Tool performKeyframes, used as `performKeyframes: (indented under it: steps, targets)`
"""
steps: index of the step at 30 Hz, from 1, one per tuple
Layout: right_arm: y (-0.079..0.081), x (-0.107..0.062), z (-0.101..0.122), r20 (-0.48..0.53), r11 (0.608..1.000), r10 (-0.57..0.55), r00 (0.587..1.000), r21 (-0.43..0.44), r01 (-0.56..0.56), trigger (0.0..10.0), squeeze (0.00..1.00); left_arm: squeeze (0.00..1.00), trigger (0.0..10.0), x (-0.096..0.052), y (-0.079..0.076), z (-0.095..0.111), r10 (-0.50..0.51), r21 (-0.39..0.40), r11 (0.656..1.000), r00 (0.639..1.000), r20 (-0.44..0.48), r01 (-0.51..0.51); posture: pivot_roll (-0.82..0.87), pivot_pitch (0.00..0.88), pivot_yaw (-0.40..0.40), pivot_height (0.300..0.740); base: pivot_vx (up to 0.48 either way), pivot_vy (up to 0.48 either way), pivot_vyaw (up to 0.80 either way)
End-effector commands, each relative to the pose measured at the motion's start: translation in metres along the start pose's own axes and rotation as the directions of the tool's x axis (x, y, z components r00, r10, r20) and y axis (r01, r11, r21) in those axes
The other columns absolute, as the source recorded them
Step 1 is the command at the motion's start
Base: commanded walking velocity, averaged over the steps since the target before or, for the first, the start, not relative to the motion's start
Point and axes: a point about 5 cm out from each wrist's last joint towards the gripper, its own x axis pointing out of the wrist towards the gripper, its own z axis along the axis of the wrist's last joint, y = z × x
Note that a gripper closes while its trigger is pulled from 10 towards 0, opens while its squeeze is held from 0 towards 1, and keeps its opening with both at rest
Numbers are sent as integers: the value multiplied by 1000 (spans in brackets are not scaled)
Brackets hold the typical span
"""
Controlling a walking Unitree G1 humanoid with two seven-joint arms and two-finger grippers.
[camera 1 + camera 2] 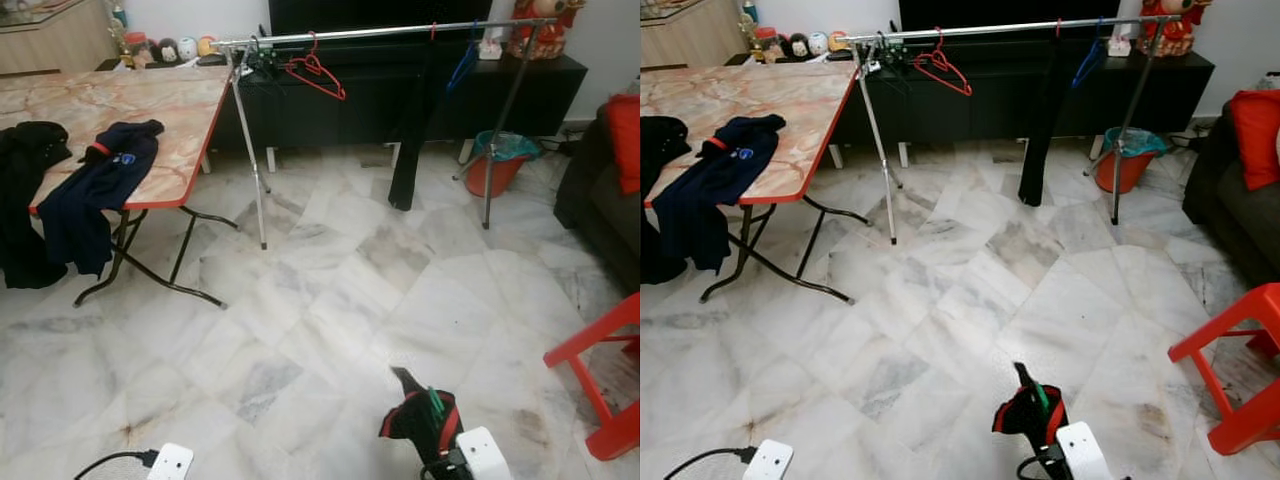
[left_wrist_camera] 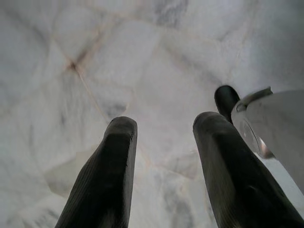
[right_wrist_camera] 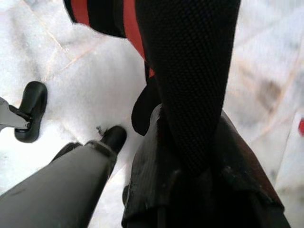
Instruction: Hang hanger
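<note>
carrying a black-and-red garment [image 1: 415,420], clamped in the right gripper [image 1: 432,425], well short of the clothes rail [image 1: 380,33]; left gripper [image 2: 164,166] fingers apart, empty. next: grip the garment with the left gripper too, spread it out.

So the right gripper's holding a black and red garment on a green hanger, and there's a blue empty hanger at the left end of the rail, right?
Not quite: the empty hanger at the left end of the rail is red, as the left eye view shows. The right gripper does hold a black and red garment, but not on a hanger.
</note>
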Motion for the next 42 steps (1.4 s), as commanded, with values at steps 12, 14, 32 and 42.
performKeyframes:
  steps: [12, 14, 32, 42]
  targets:
    - [-70, -4, 144, 298, 981, 122, 947, -178, -71, 10000, 0, 0, 10000, -3, 52, 171, -28, 67, 998, 856, 516, -8, 108, 0, 0, 740, 0, 0, 0]
    - [-73, -6, 147, 281, 970, 168, 945, -220, -107, 10000, 0, 0, 10000, -6, 51, 181, -82, 119, 993, 836, 543, 20, 106, 0, -2, 740, 0, 0, 0]
    - [-77, -34, 174, 34, 652, 623, 781, -574, -495, 10000, 0, 0, 10000, -68, -6, 245, -738, 655, 664, 456, 496, 361, 131, 0, -42, 740, 0, 0, 0]
    - [-79, -47, 194, 32, 569, 679, 733, -654, -499, 10000, 0, 0, 10000, -93, -28, 237, -878, 772, 447, 388, 280, 453, 138, 0, -54, 740, 0, 0, 0]
